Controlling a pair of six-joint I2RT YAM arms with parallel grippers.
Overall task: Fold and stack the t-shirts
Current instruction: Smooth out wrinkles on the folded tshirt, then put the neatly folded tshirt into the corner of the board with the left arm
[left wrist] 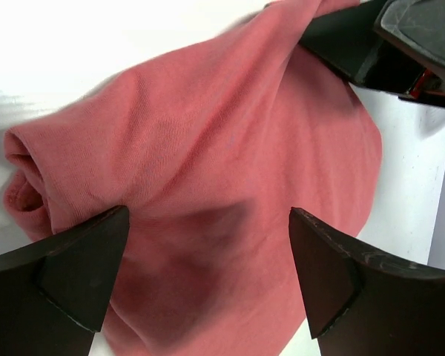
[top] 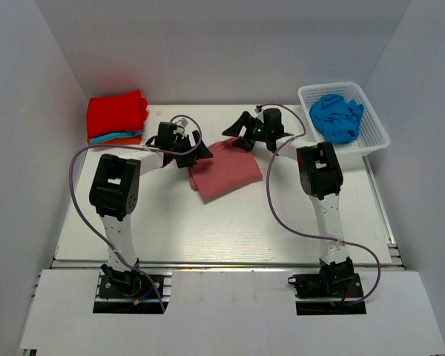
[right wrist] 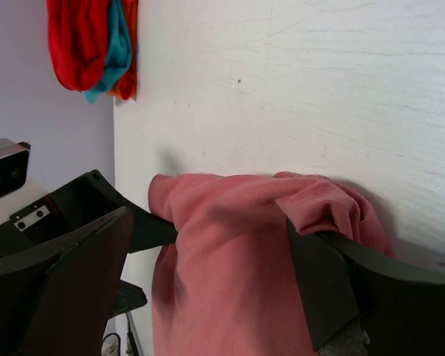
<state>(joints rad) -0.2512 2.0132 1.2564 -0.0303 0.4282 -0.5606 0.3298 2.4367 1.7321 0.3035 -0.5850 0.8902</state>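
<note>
Five t-shirts: one loose, three stacked, one heaped.
The dusty rose-red shirt (top: 226,169) lies folded in a skewed rectangle at the middle of the table (top: 222,230), one end rumpled. In the far left corner, a bright red shirt (top: 117,113) tops a turquoise shirt (top: 107,136) and an orange shirt (top: 126,140). The bright blue shirt (top: 337,117) lies crumpled in the basket (top: 378,137), far right.

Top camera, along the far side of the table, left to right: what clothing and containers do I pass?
stack of folded t-shirts, red on top → dusty rose t-shirt → white lattice basket holding a crumpled blue t-shirt
</note>
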